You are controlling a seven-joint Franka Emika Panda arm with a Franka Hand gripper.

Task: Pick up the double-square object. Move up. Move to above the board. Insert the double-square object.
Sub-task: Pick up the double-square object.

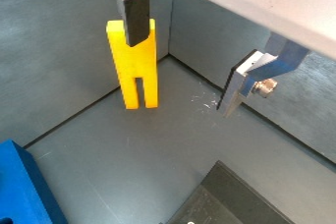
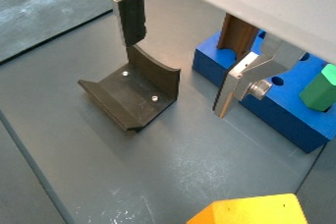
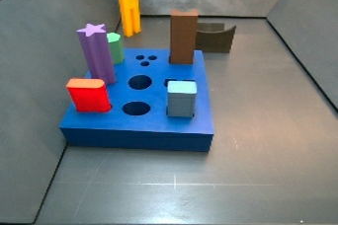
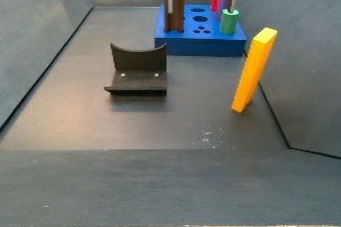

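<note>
My claw [image 1: 191,56] hangs wide open and empty, yellow block [image 4: 253,69] upright at the frame's right beside the wall; a skewed approach could topple it.

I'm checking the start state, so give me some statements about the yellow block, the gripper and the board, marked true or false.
The double-square object stands upright on the floor, off the board. True.
The gripper holds the double-square object. False: it hangs open and empty between the fixture and the board.
A brown block stands in the board. True.
The fixture sits on the board. False: it rests on the floor beside it.
</note>
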